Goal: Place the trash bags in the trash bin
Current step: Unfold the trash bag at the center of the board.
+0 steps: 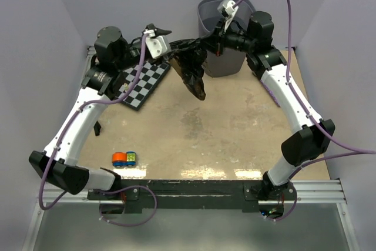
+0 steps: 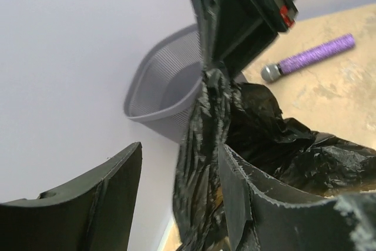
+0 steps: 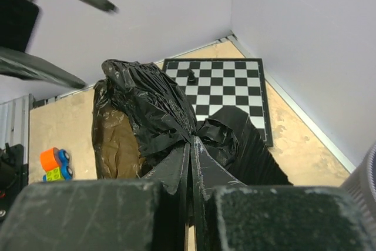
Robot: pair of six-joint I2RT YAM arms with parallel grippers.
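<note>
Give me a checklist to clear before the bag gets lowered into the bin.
1. Right gripper shut on the trash bag: ok.
2. Left gripper open: ok, jaws apart.
3. Bag free of the left gripper's fingers: not ok, plastic lies against one finger.
4. Bag over the trash bin opening: not ok, it hangs beside the bin, above the table.
5. Bin upright: ok.
6. Bag's lower end clear of the table: cannot tell.

A glossy black trash bag (image 1: 194, 77), a grey mesh bin (image 1: 207, 19), a black-and-white chequered board (image 1: 147, 80) and a purple microphone (image 2: 317, 54) are seen.
</note>
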